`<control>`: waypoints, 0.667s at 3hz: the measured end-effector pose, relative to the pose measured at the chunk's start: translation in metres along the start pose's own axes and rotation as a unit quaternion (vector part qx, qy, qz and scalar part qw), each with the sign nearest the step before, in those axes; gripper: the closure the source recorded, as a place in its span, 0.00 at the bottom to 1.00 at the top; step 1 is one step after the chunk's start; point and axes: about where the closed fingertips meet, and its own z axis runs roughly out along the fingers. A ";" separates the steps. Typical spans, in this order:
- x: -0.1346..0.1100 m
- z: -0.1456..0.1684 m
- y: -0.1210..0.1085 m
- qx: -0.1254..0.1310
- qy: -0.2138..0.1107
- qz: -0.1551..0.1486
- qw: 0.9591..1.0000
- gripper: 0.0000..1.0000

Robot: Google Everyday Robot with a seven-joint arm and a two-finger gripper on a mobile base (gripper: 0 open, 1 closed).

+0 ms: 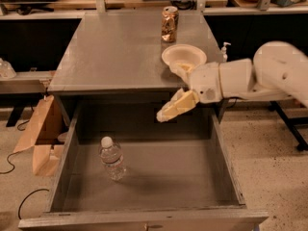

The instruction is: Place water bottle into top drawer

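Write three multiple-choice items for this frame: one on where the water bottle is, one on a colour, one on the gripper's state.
1. Where is the water bottle?
A. on the floor
B. upright in the left part of the top drawer
C. on a back shelf

2. What colour is the bottle's cap?
A. white
B. red
C. blue

3. The gripper, above the back of the drawer by the front edge of the grey table, is:
A. open, holding nothing
B. shut on the water bottle
C. shut, holding nothing

Answers:
1 B: the bottle stands on the drawer floor near the left wall.
2 A: the cap shows white against the grey floor.
3 A: the fingers are spread wide with nothing between them, and the bottle stands apart, lower left.
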 end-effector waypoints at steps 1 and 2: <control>-0.067 -0.064 -0.005 0.013 0.046 -0.015 0.999 0.00; -0.117 -0.117 0.008 0.014 0.097 -0.027 0.995 0.00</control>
